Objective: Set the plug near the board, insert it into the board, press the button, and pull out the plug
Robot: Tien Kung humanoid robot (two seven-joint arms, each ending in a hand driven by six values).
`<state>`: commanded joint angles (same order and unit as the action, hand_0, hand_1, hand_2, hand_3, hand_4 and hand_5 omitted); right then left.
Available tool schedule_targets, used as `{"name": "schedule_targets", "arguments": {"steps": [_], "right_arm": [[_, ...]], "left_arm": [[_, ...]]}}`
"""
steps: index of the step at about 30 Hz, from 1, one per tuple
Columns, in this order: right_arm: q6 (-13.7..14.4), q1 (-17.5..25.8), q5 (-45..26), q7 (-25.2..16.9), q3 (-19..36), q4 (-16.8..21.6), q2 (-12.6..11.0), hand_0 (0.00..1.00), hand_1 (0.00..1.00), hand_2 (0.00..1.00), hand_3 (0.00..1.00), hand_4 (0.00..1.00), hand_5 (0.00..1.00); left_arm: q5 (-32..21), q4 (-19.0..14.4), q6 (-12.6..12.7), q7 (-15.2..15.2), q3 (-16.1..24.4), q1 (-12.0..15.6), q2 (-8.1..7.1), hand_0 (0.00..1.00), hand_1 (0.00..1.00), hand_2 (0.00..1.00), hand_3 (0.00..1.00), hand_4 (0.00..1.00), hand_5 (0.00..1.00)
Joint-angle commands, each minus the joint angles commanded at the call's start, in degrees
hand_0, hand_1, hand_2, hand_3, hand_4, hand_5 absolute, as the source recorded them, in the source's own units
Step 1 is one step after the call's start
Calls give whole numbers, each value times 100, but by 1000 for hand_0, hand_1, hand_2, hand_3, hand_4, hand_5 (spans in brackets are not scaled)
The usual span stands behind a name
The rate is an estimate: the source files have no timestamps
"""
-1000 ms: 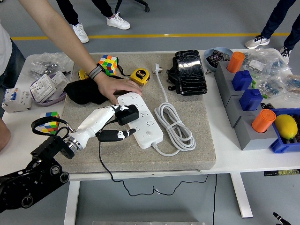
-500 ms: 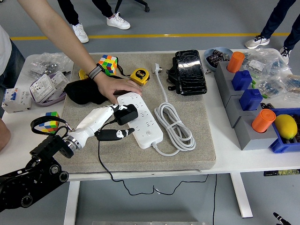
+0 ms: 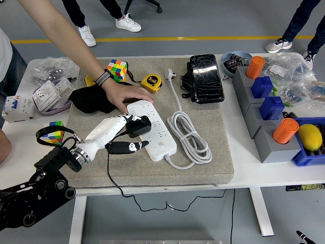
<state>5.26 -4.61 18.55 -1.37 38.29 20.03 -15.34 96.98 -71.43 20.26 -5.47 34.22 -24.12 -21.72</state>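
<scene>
Plug over the board, insertion not yet confirmed

Plug (image 3: 138,125) is seen gripped in the left hand (image 3: 118,133), white fingers (image 3: 112,124) closed on its black body, thumb (image 3: 128,147) laid out below toward the board's near edge; the plug is held at the left edge of the board (image 3: 154,129), touching or just above its sockets; which of the two cannot be told from this angle. A black cable (image 3: 112,178) is seen trailing from the hand down over the mat (image 3: 203,168) and off the table's (image 3: 238,178) near edge. The board's far left corner is pinned by a person's hand (image 3: 124,96), palm flat, a band at the wrist; the board is judged to be steadied for the push.

Step one, bringing the plug near, is judged done; step two, insertion, is judged in hand and not finished, since the plug sits tilted rather than flush. The button is seen near the board's cord end and appears untouched; pressing it is left, and the pull-out after that. The board's own white cord (image 3: 190,140) lies coiled to its right, well clear of the work. The right hand is not seen save for its tip, at the bottom right corner.
</scene>
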Motion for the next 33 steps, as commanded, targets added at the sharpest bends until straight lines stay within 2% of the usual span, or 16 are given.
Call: {"name": "schedule_targets", "arguments": {"steps": [19, 30, 31, 33], "right_arm": [[2, 12, 9, -7, 28, 6, 7, 569, 642, 625, 553, 974, 545], [3, 20, 28, -10, 51, 12, 15, 569, 641, 624, 553, 973, 545], [2, 22, 28, -9, 51, 12, 15, 569, 641, 624, 553, 973, 544], [2, 30, 25, -7, 43, 11, 13, 569, 641, 624, 553, 973, 544]], "left_arm": [[-80, -4, -18, 82, 141, 29, 4, 752, 798, 803, 757, 840, 616], [-112, -496, -51, 183, 470, 146, -50, 745, 788, 801, 757, 842, 618], [-143, -572, -59, 197, 507, 165, -57, 644, 719, 759, 757, 844, 618], [-201, -749, -93, 254, 585, 203, -72, 644, 719, 759, 757, 844, 618]]}}
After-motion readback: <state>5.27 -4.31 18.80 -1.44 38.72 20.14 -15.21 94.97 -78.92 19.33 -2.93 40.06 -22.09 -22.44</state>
